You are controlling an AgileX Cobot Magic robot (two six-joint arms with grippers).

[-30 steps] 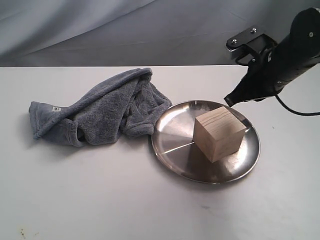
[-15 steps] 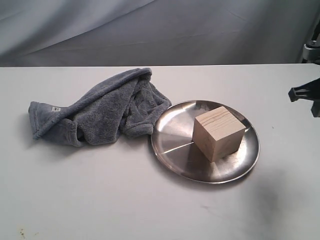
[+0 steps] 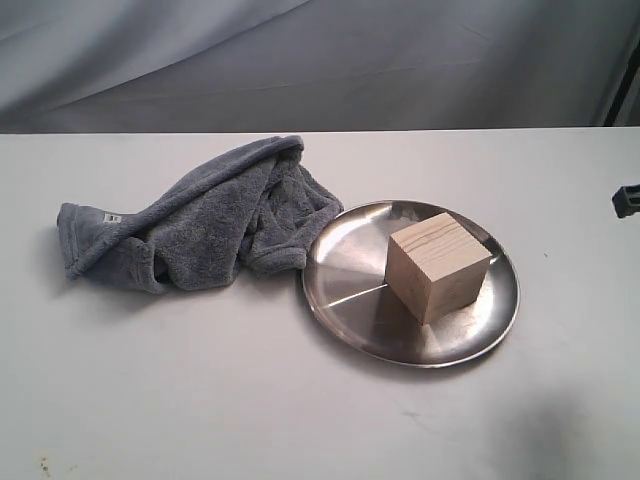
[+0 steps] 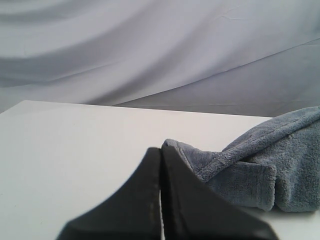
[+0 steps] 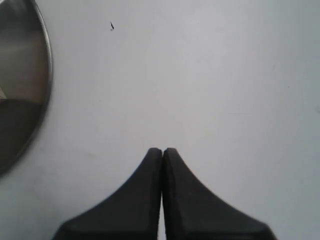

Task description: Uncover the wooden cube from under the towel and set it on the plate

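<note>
Pale wood: the wooden cube (image 3: 437, 265) sits flat on the plate (image 3: 340, 270), in the plate's right half in the ext. view, one vertical edge turned to the camera. It is uncovered, w/ nothing touching it but the plate. Beside it, the towel (image 3: 200, 225) lies bunched to the left, one fold touching the plate's left rim, apart from the cube. Further out, the right gripper (image 5: 162, 151) has jaws pressed together, empty, over bare surface (image 3: 220, 400); only the plate's rim enters its view, so the cube lies beyond that rim. The left gripper (image 4: 160, 150), jaws likewise together and empty, points at the towel's end. Judgement: placement looks done. For any re-seat the right arm is nearer. The cube has no long axis, so square the approach to its faces.
</note>
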